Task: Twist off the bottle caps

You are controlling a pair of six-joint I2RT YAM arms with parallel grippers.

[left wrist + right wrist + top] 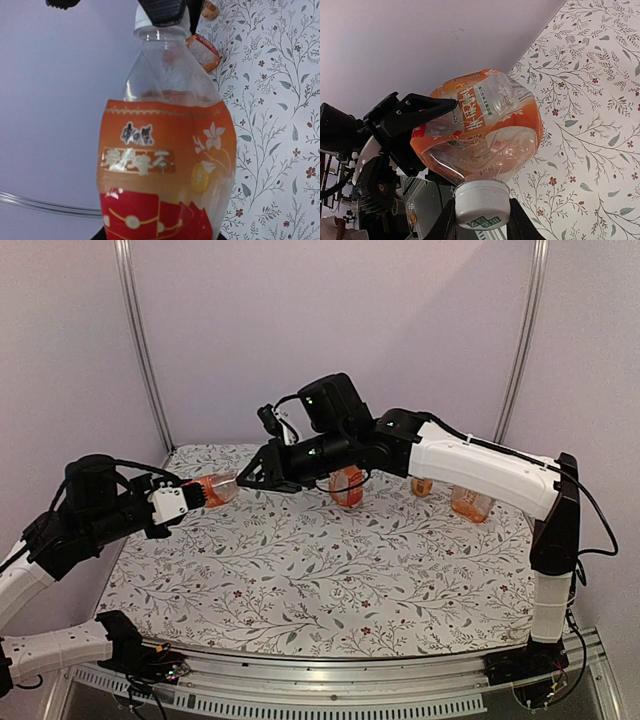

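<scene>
Lilac walls, metal posts, floral-print table; lighting seemingly even.

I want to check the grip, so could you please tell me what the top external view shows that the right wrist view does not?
Only the top external view shows three more bottles behind the right arm. Only the right wrist view shows the white cap clamped between the fingers of the right gripper. Both show the left gripper holding the bottle over the floral cloth.

The bottle has an orange label with a red band, and a white cap. The tablecloth shows grey leafy vines and tiny red flowers on white; at twelve o'clock, a lilac wall.
</scene>
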